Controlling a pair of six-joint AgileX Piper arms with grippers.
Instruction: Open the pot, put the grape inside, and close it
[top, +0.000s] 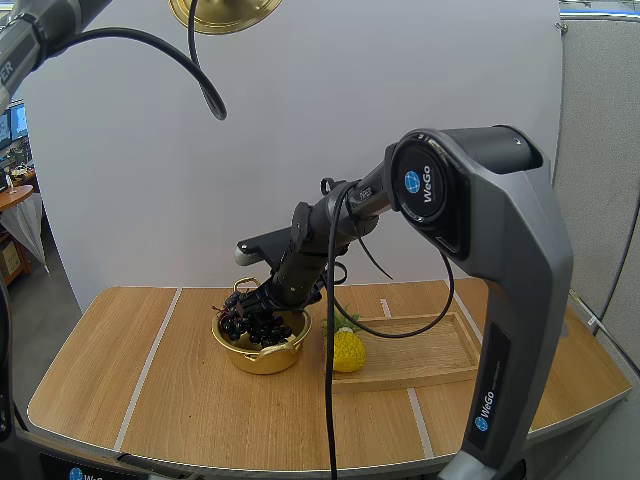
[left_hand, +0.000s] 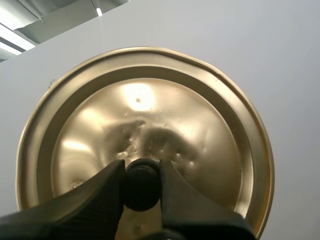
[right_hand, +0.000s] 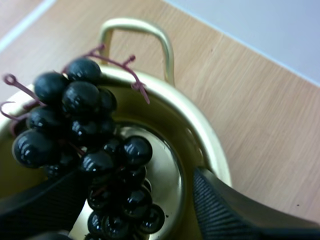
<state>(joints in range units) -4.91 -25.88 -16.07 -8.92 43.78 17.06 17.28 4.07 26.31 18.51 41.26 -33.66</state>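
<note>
1. Left gripper (left_hand: 141, 172) was clenched on the black knob (left_hand: 141, 187) of the gold lid (left_hand: 145, 115). The lid was held high above the worktop (top: 150, 400), toward 12 o'clock from the pot (top: 262, 358).
2. Right gripper (right_hand: 141, 175) was released at the pot's mouth, its fingers (right_hand: 225, 210) standing apart on either side of the grape bunch (right_hand: 85, 135).
3. The grape bunch lay inside the pot, stems toward one handle.
4. The pot stood at 9 o'clock of the wooden tray (top: 430, 365). A yellow fruit (top: 348, 352) sat just beside the pot at 3 o'clock.
</note>
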